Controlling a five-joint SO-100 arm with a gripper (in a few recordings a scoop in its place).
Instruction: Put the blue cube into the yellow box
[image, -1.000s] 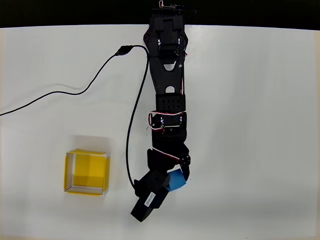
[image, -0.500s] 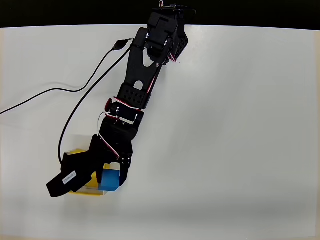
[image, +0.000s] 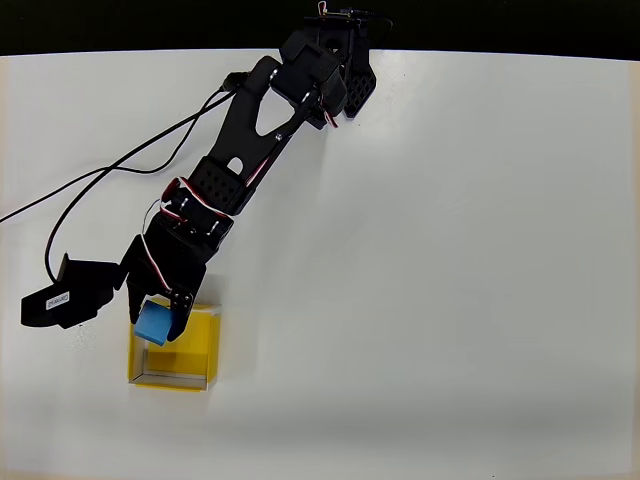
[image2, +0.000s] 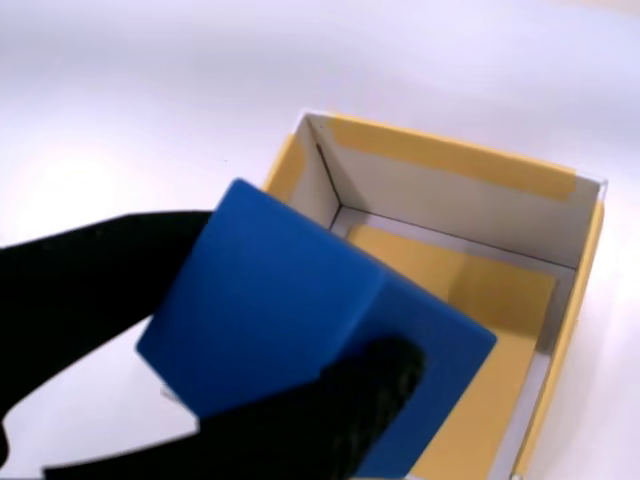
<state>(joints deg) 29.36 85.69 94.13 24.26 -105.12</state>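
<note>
- My gripper (image: 160, 312) is closed on the blue cube (image: 153, 323), with a black finger on each side of it.
- The cube hangs tilted above the far left corner of the yellow box (image: 172, 376), on the white table (image: 450, 250).

One blue cube (image: 153, 323); one yellow box (image: 185, 364); one black cable (image: 105, 172); one arm with one end effector (image: 162, 322) on one white surface (image: 450, 260).

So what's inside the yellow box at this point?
Nothing rests in the yellow box: the wrist view shows bare floor and pale walls. The blue cube, gripped by the fingers, hangs over its upper-left corner in the overhead view, hiding that bit of floor.
</note>
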